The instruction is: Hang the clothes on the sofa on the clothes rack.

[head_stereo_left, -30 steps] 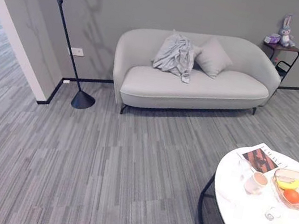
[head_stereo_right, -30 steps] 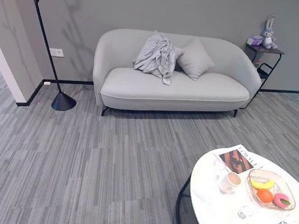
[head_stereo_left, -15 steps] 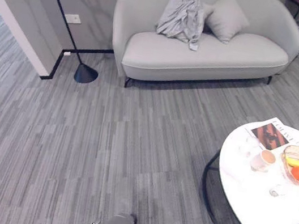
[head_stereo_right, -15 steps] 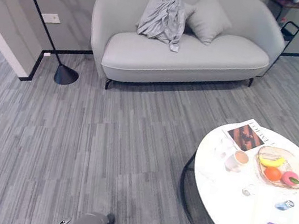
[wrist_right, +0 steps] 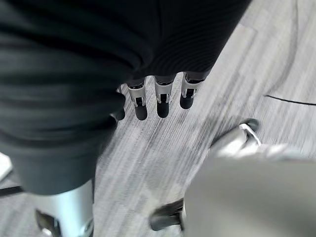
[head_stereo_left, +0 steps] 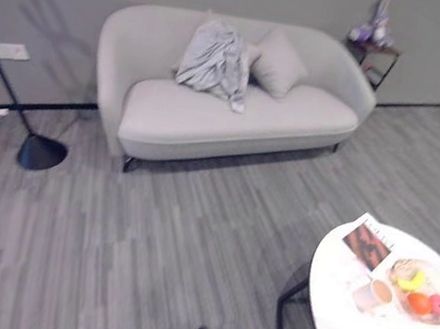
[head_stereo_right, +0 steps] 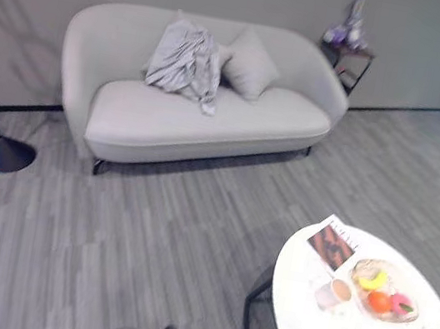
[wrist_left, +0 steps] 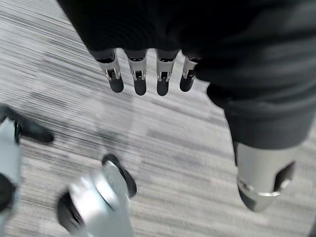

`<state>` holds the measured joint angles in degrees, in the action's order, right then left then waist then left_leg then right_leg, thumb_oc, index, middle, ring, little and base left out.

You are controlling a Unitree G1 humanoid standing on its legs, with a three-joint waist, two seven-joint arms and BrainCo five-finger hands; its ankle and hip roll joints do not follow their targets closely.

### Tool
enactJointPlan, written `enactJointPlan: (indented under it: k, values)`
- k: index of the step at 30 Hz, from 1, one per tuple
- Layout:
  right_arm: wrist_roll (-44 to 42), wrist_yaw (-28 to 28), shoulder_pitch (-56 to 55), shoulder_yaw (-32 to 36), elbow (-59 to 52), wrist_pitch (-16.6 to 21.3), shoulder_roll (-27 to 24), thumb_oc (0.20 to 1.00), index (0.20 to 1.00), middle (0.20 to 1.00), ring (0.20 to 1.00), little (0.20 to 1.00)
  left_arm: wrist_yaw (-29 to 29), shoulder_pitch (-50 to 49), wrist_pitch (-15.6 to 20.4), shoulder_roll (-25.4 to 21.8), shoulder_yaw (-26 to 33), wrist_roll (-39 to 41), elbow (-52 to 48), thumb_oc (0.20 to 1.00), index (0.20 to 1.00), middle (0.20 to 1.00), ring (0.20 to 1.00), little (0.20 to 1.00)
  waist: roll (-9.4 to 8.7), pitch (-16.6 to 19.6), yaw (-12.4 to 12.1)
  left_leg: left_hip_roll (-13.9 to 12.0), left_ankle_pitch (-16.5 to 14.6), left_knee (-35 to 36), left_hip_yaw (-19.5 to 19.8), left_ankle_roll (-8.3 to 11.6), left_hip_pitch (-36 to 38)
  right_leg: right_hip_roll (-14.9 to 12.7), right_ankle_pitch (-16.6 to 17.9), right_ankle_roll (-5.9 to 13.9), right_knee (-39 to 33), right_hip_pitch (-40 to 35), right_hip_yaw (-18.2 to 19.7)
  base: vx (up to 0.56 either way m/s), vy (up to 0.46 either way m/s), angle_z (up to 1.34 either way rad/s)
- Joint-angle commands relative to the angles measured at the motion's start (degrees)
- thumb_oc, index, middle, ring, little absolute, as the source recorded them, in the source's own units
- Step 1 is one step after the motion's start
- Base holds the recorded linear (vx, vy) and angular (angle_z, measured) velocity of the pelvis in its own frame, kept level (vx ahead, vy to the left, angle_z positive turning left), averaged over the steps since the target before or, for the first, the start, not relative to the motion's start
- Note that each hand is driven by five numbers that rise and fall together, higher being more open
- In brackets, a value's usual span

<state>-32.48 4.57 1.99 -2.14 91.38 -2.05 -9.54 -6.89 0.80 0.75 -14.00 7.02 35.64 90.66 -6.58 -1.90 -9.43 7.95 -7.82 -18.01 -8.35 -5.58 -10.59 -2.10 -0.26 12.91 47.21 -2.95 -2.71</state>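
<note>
Crumpled grey clothes (head_stereo_left: 214, 61) draped on pale sofa (head_stereo_left: 211, 117), against backrest

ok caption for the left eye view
Grey garment heaped on the sofa, rack base at its left.

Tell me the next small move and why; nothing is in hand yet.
Probably walk forward toward the sofa. The grey garment lies draped on its backrest beside a cushion, far across the floor, while the left hand and right hand hang open over the carpet, holding nothing.
</note>
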Motion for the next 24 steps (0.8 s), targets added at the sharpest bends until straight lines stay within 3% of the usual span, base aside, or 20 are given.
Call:
enactJointPlan:
  k: [1,2,3,4,5,6,7,8,10,13,15,17,18,19,20,21,22,24]
  values:
    - [0.3,0.74,2.12,-0.72,-2.99,0.53,1.02,1.0,1.0,1.0,1.0,1.0,0.93,-1.52,0.92,0.72,-4.85,-5.3,0.02,1.0,1.0,1.0,1.0,1.0,6.6,0.6,0.22,-1.85,13.5,23.01,13.64,-0.87,9.24,-4.2,7.98,-3.82,0.74,3.32,-8.22,0.26,0.216,0.11]
    - [0.29,0.72,2.14,-0.73,-3.0,0.52,1.0,1.0,1.0,1.0,1.0,1.0,0.94,-1.49,0.92,0.75,-4.83,-5.3,0.02,1.0,1.0,1.0,1.0,1.0,6.67,0.66,0.33,-1.9,13.58,23.01,13.76,-0.83,9.1,-4.17,8.01,-3.9,0.77,3.43,-8.37,0.43,0.122,0.46]
    - [-1.16,0.7,2.46,-2.96,-6.36,1.44,2.3,1.0,1.0,1.0,1.0,1.0,1.23,0.14,1.63,1.12,-7.4,-6.23,-0.85,1.0,1.0,1.0,1.0,1.0,7.16,-0.27,2.74,-2.5,11.53,23.01,15.52,-0.05,12.62,-3.37,1.41,-5.88,-4.36,8.67,-10.22,0.41,0.039,0.52]
    - [-1.95,0.5,2.7,-3.34,-7.53,1.85,2.4,1.0,1.0,1.0,1.0,1.0,1.38,0.83,1.79,1.28,-8.39,-6.71,-1.42,1.0,1.0,1.0,1.0,1.0,7.31,-0.61,3.46,-3.09,10.83,23.01,15.86,0.45,13.89,-3.48,-0.12,-6.31,-8.94,10.0,-11.13,0.54,0.017,0.76]
    - [-2.67,0.07,2.84,-3.73,-8.26,2.11,2.45,1.0,1.0,1.0,1.0,1.0,1.64,1.53,2.08,1.32,-9.29,-7.3,-2.1,1.0,1.0,1.0,1.0,1.0,7.29,-1.0,4.0,-3.58,9.88,23.01,16.05,1.04,14.82,-3.78,-1.29,-6.74,-15.11,10.07,-11.9,0.23,-0.029,1.05]
    - [-2.68,0.06,2.85,-3.72,-8.27,2.1,2.44,1.0,1.0,1.0,1.0,1.0,1.65,1.54,2.08,1.34,-9.29,-7.3,-2.1,1.0,1.0,1.0,1.0,1.0,7.51,-0.97,4.1,-3.81,9.93,23.01,16.18,1.1,14.76,-3.52,-0.97,-6.81,-15.63,9.85,-12.12,0.38,-0.127,1.38]
    - [-3.85,-0.62,3.35,-3.97,-8.86,2.18,2.47,1.0,1.0,1.0,1.0,1.0,2.22,3.0,2.35,1.03,-10.26,-8.0,-2.99,1.0,1.0,1.0,1.0,1.0,6.81,-1.51,4.7,-4.29,7.67,23.01,17.06,2.4,17.08,-4.31,-0.63,-7.08,-30.3,11.03,-11.59,0.26,-0.102,1.21]
    - [-3.85,-0.62,3.38,-3.95,-8.85,2.18,2.47,1.0,1.0,1.0,1.0,1.0,2.22,3.02,2.35,1.04,-10.26,-8.0,-2.99,1.0,1.0,1.0,1.0,1.0,6.93,-1.48,4.77,-4.42,7.75,23.01,17.14,2.42,17.01,-4.14,-0.23,-7.1,-30.91,10.8,-11.75,0.44,-0.168,0.3]
    - [-5.81,-0.65,3.64,-3.39,-8.68,1.7,2.66,1.0,1.0,1.0,1.0,1.0,2.99,4.2,2.98,1.39,-10.52,-8.69,-3.13,1.0,1.0,1.0,1.0,1.0,6.08,-1.65,5.31,-4.79,4.81,23.01,18.46,3.36,19.5,-5.17,3.98,-5.52,-43.47,11.69,-8.34,0.4,-0.124,-0.15]
    - [-6.08,-0.29,3.69,-1.67,-7.57,1.15,2.53,1.0,1.0,1.0,1.0,1.0,2.98,3.98,3.33,2.57,-9.99,-9.84,-1.37,1.0,1.0,1.0,1.0,1.0,6.48,-1.63,5.66,-8.45,0.05,23.01,20.14,5.1,24.89,-9.63,10.96,-2.43,-52.08,16.94,-6.37,0.55,-0.131,0.21]
    - [-6.08,-0.12,3.28,-0.83,-7.2,0.91,2.31,1.0,1.0,1.0,1.0,1.0,2.72,3.22,3.12,2.97,-9.82,-10.21,-0.46,1.0,1.0,1.0,1.0,1.0,6.73,-1.28,6.02,-9.47,-1.19,23.01,20.94,5.51,26.47,-10.67,12.45,-2.0,-51.95,17.91,-5.4,0.59,-0.149,0.47]
    - [-6.5,-0.06,2.43,0.93,-6.32,0.59,2.02,1.0,1.0,1.0,1.0,1.0,2.02,0.81,2.69,2.98,-8.62,-12.45,2.32,1.0,1.0,1.0,1.0,1.0,5.43,0.98,6.65,-11.63,-4.16,23.01,22.16,7.06,28.9,-11.37,15.71,-1.16,-52.06,14.98,-5.26,0.72,-0.222,0.51]
    - [-6.5,-0.06,2.36,0.88,-6.34,0.6,2.03,1.0,1.0,1.0,1.0,1.0,2.0,0.74,2.7,2.96,-8.6,-12.46,2.32,1.0,1.0,1.0,1.0,1.0,5.53,0.98,6.73,-11.75,-4.23,23.01,22.18,7.06,28.99,-11.28,15.71,-1.15,-52.13,14.82,-5.37,0.59,-0.238,0.55]
    - [-5.12,-0.05,2.28,0.72,-5.86,0.42,1.9,1.0,1.0,1.0,1.0,1.0,2.34,-1.05,2.12,2.46,-6.8,-12.42,2.96,1.0,1.0,1.0,1.0,1.0,5.81,2.49,6.63,-15.03,-2.85,23.01,22.0,8.54,30.1,-10.08,14.44,-1.48,-50.03,14.2,-6.96,0.56,-0.248,0.51]
    - [-4.57,-0.04,2.03,0.29,-5.75,0.3,1.85,1.0,1.0,1.0,1.0,1.0,2.64,-1.94,1.92,2.18,-5.85,-11.96,2.98,1.0,1.0,1.0,1.0,1.0,7.25,2.88,6.75,-18.12,-1.35,23.01,21.76,9.47,30.74,-7.86,12.58,-2.13,-46.91,15.15,-7.05,0.55,-0.249,0.57]
    - [-4.57,-0.04,2.03,0.28,-5.75,0.3,1.86,1.0,1.0,1.0,1.0,1.0,2.65,-1.95,1.92,2.18,-5.84,-11.97,2.96,1.0,1.0,1.0,1.0,1.0,7.05,3.06,6.88,-17.92,-1.2,23.01,21.93,9.46,30.43,-8.11,12.6,-2.12,-46.82,15.42,-7.07,0.31,-0.165,0.36]
    - [-4.1,0.09,2.09,-0.42,-5.56,0.21,1.7,1.0,1.0,1.0,1.0,1.0,2.72,-2.05,1.89,2.01,-5.54,-11.57,2.75,1.0,1.0,1.0,1.0,1.0,8.3,3.19,6.57,-20.6,1.53,22.58,21.6,10.2,30.43,-6.24,10.17,-3.08,-44.75,15.56,-7.11,0.27,-0.162,0.32]
    - [-2.94,-0.15,2.42,-1.99,-5.47,0.53,1.6,1.0,1.0,1.0,1.0,1.0,3.34,-2.22,2.05,1.97,-5.13,-10.94,2.37,1.0,1.0,1.0,1.0,1.0,9.09,3.43,6.41,-22.68,8.69,16.3,21.66,11.53,26.35,-4.49,7.64,-4.71,-43.88,14.54,-8.43,0.32,-0.2,0.35]
